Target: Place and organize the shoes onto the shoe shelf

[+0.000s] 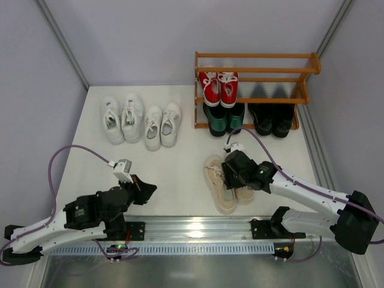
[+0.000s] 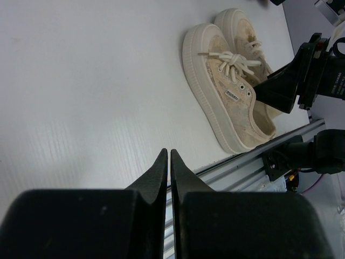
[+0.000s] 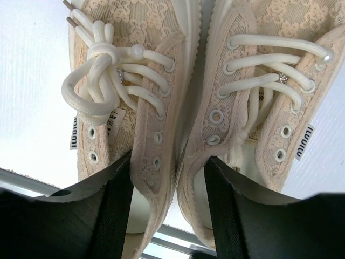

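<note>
The cream shoes (image 1: 221,186) lie side by side on the table near the front rail; they also show in the left wrist view (image 2: 232,86) and the right wrist view (image 3: 156,81). My right gripper (image 1: 236,171) is down on them, one finger inside each shoe, and its jaws (image 3: 168,162) are closing on the two inner walls. My left gripper (image 1: 148,189) is shut and empty (image 2: 167,152), raised over the table at front left. The shoe shelf (image 1: 255,71) stands at back right with red sneakers (image 1: 218,88) on it, and dark green loafers (image 1: 225,118) and black loafers (image 1: 272,118) on its lowest tier.
Two pairs of white sneakers (image 1: 122,119) (image 1: 161,125) stand on the table left of the shelf. A metal rail (image 1: 198,231) runs along the front edge. Grey walls close in the back and both sides. The right arm (image 2: 318,70) shows in the left wrist view.
</note>
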Action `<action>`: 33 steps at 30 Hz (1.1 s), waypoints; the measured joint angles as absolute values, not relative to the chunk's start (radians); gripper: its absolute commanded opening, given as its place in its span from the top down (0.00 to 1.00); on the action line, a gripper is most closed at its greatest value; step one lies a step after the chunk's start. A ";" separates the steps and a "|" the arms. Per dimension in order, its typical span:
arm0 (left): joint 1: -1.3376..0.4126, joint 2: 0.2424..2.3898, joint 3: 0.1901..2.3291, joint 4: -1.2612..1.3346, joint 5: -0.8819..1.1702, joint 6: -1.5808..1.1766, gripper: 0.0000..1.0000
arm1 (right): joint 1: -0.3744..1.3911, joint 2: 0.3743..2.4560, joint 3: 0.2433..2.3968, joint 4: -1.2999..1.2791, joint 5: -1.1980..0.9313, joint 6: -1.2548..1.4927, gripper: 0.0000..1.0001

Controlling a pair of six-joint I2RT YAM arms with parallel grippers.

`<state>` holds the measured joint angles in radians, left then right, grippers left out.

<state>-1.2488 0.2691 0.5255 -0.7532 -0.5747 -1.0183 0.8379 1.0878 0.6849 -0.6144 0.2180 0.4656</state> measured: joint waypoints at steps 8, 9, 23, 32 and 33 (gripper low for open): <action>-1.249 0.231 0.525 -0.780 -0.580 -1.023 1.00 | 0.838 1.026 0.684 -0.622 0.212 0.475 0.41; -1.249 0.229 0.525 -0.779 -0.581 -1.023 1.00 | 0.838 1.008 0.684 -0.622 0.212 0.477 0.40; -1.249 0.253 0.525 -0.777 -0.583 -1.023 1.00 | 0.838 0.930 0.649 -0.675 0.229 0.538 0.25; -1.249 0.253 0.525 -0.777 -0.583 -1.023 1.00 | 0.838 0.959 0.643 -0.647 0.215 0.543 0.32; -1.249 0.253 0.525 -0.777 -0.583 -1.023 1.00 | 0.838 0.978 0.642 -0.637 0.214 0.543 0.33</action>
